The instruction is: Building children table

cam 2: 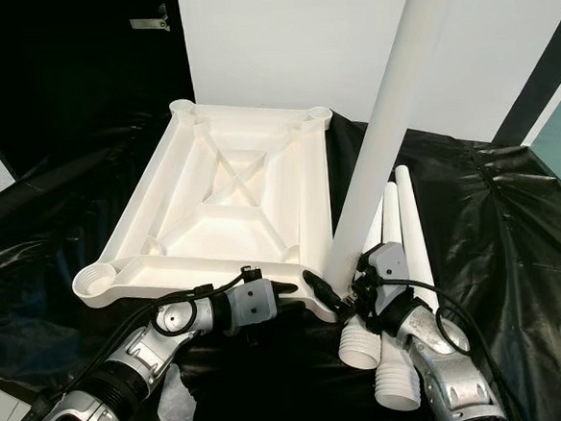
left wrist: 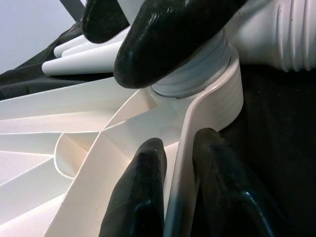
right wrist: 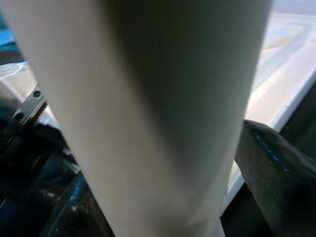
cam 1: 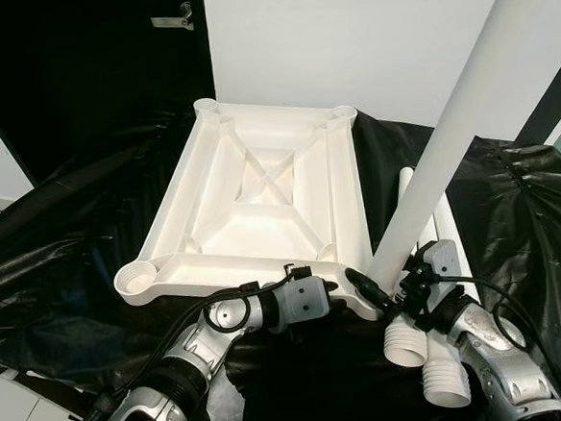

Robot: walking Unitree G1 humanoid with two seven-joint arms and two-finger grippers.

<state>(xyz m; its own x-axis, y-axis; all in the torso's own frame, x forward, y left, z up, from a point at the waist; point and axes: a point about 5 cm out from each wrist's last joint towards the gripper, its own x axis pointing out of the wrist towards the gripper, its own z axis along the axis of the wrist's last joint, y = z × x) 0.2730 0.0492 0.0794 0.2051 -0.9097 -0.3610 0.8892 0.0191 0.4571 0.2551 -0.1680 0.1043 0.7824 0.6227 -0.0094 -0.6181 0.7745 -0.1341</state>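
Observation:
The white plastic table top (cam 1: 177, 179) lies upside down on a black sheet, ribs and corner sockets facing up. My left gripper (cam 1: 342, 287) is shut on its near rim (left wrist: 185, 143), one finger on each side, close to the near right corner socket (left wrist: 224, 101). My right gripper (cam 1: 394, 297) is shut on a long white table leg (cam 1: 457, 121) near its lower end. The leg stands steeply, leaning right, with its threaded end (left wrist: 197, 74) seated in that corner socket. In the right wrist view the leg (right wrist: 163, 108) runs between the fingers (right wrist: 276, 168).
Three more white legs (cam 2: 396, 212) lie side by side on the sheet at the right, threaded ends (cam 1: 436, 363) toward me, just beside my right arm. The black sheet (cam 1: 61, 245) is crumpled all around. A white wall and a dark door stand behind.

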